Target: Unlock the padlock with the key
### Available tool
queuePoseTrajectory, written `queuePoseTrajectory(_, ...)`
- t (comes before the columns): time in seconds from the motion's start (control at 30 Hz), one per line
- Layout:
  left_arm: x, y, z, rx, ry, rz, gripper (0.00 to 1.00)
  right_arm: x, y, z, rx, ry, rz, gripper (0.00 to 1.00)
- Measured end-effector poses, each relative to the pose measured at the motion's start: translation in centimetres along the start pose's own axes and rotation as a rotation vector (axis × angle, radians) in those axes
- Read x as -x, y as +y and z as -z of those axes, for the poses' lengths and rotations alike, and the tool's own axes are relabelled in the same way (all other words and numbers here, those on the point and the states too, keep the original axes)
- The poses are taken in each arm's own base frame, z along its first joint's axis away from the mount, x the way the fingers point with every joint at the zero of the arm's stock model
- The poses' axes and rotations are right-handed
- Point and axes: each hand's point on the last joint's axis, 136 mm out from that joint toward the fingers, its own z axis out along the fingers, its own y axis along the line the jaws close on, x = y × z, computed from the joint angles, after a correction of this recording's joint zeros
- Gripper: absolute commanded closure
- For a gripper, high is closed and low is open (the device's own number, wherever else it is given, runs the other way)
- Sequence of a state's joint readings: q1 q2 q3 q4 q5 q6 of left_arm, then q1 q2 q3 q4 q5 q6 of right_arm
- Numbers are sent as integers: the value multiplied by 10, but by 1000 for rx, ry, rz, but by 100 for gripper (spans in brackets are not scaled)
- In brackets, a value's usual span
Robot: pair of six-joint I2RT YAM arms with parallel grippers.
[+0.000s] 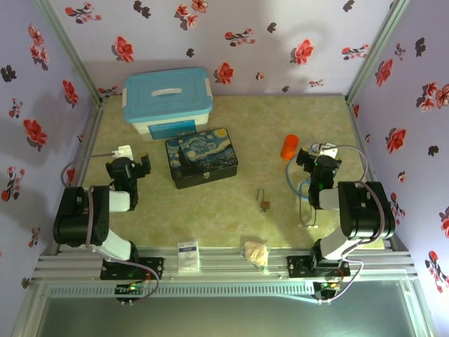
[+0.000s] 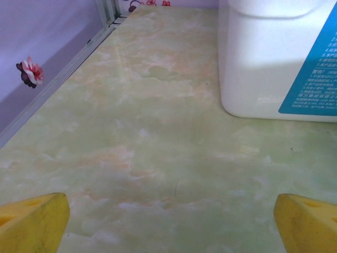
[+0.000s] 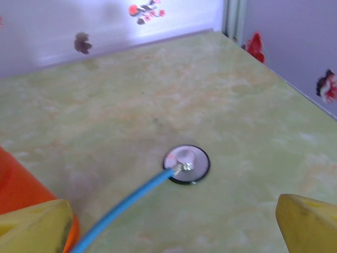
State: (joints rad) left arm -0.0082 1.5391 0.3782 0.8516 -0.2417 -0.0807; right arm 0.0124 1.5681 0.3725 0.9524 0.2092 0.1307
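- Purple floral wallpaper all round, and a pale green marbled table (image 1: 231, 225) underneath my two arms.
- My left gripper (image 2: 169, 224) is spread wide with nothing in it. The yellow pads (image 2: 31, 224) sit at the bottom corners of the wrist view, bare tabletop between them.
- Just ahead of it to the right is the white plastic storage tub with a light blue lid (image 1: 168, 102), with a blue label on its side.
- My right gripper (image 3: 171, 226) is splayed wide too, also gripping nothing.
- Beside its left pad is an orange cylinder (image 1: 289, 147). A thin blue cable with a round silver disc on its end (image 3: 185, 164) lies on the table in front.
- The tiny brass padlock with a thin silver shackle (image 1: 264, 203) lies flat on the table — between my arms, nearer the right one, well apart from both grippers.
- It's in front of the dark box painted with a swirly night sky (image 1: 201, 156), off that box's right corner.
- The key — honestly can't make it out from the overhead view, too small.
- At the near edge there's a small white packet (image 1: 188, 256) and a crumpled beige wad (image 1: 256, 251).
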Motion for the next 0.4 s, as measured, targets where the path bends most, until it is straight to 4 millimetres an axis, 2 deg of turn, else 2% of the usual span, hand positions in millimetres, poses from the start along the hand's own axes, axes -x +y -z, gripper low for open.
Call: queuePoseTrajectory(0.4,7,-2,0,-6,-29,-5,0,-15,2,-1,13,69,33,1)
